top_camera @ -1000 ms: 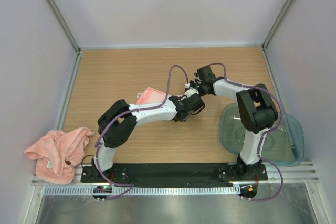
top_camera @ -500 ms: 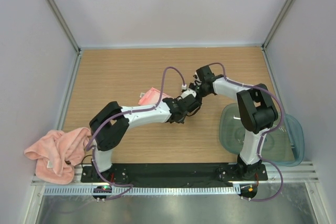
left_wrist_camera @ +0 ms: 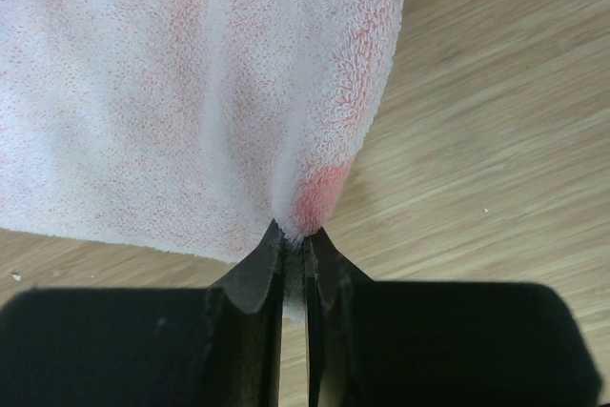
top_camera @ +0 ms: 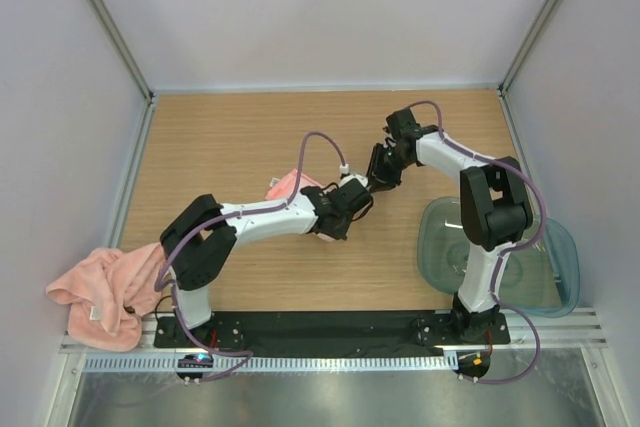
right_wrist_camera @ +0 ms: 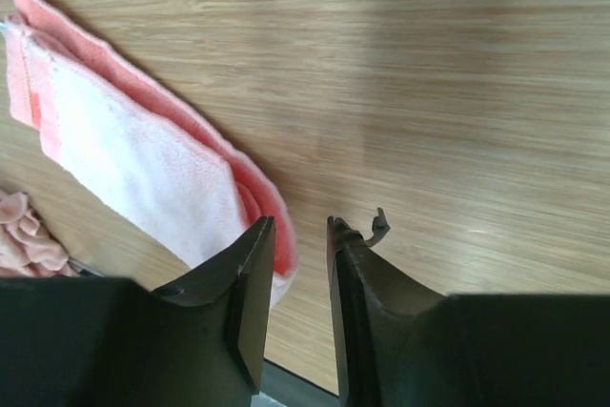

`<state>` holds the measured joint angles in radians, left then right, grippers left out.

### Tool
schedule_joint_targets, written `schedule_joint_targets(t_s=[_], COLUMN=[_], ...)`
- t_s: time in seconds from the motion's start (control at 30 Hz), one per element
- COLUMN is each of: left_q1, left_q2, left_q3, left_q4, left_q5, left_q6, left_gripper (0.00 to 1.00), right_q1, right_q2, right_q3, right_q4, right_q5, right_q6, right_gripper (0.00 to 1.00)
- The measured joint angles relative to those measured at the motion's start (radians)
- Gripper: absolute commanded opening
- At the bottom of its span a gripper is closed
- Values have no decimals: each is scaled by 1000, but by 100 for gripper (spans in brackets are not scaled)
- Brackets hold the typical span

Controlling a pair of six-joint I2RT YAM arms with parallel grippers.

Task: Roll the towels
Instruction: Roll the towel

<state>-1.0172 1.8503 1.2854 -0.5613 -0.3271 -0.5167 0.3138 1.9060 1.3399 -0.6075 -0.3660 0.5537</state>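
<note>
At the table's [top_camera: 220, 127] near-left edge, crumpled towel [top_camera: 105, 287] is draped over. Mid-table, folded towel [left_wrist_camera: 191, 92] is laid flat, pale with salmon edges; its corner is pinched by left gripper [left_wrist_camera: 295, 240]. Just beside, right gripper [right_wrist_camera: 298, 226] is held slightly parted, empty. Bare wood is seen behind; tub [top_camera: 560, 267] is set at the right edge.

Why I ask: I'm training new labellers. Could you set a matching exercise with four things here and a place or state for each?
1. left tool
2. right tool
3. crumpled towel
4. tub

A. at the near right
B. heaped at the near left
C. pinching the flat towel's corner
D. slightly open, holding nothing

Pairs: 1-C, 2-D, 3-B, 4-A
</note>
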Motion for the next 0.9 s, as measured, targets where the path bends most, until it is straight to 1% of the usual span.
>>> schedule_joint_targets(t_s=[0.17, 0.4, 0.6, 0.7, 0.9], left_q1=[43, 155, 228, 257, 329], left_q2=[-24, -38, -38, -38, -39], left_q3=[-13, -40, -56, -77, -119], left_q4=[4, 38, 54, 77, 101], left_q5=[114, 307, 463, 529, 647], left_q6=[-19, -79, -131, -167, -256], left_gripper=[0, 0, 0, 0, 0], right_q1=[-19, -31, -33, -33, -34], right_q2=[10, 6, -18, -56, -132], right_q3=[27, 45, 40, 10, -67], right_q4=[-41, -79, -86, -60, 46], right_q5=[42, 92, 89, 40, -147], right_q6=[-31, -58, -63, -63, -59], right_gripper=[34, 34, 34, 34, 34])
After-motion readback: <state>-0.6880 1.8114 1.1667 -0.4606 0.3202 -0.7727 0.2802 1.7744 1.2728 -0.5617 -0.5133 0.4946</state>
